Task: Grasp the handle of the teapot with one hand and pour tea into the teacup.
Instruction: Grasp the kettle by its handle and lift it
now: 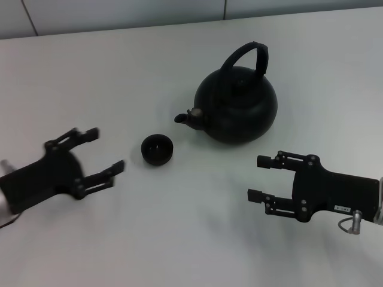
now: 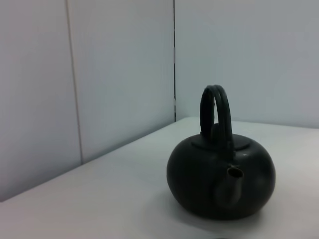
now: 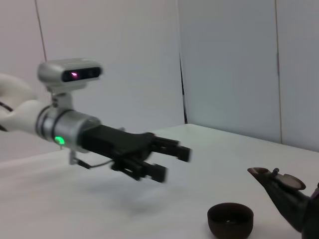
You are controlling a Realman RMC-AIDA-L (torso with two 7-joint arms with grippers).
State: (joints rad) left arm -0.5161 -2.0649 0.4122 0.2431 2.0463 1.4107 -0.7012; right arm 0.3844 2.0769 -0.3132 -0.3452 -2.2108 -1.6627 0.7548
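Observation:
The round black teapot [image 1: 237, 103] stands upright on the white table, its spout [image 1: 187, 117] aimed toward the robot's left and its arched handle [image 1: 249, 55] up. The left wrist view shows the teapot [image 2: 222, 180] and its handle [image 2: 216, 107] alone. The small black teacup [image 1: 157, 149] sits just off the spout; the right wrist view has the teacup [image 3: 230, 219] too. My left gripper [image 1: 108, 150] hovers open to the left of the cup. My right gripper [image 1: 258, 178] is open in front of the teapot, apart from it. The left gripper [image 3: 172, 162] also shows in the right wrist view.
The white table [image 1: 119, 78] runs back to a pale panelled wall [image 1: 119, 12] behind the teapot. Nothing else stands on the table.

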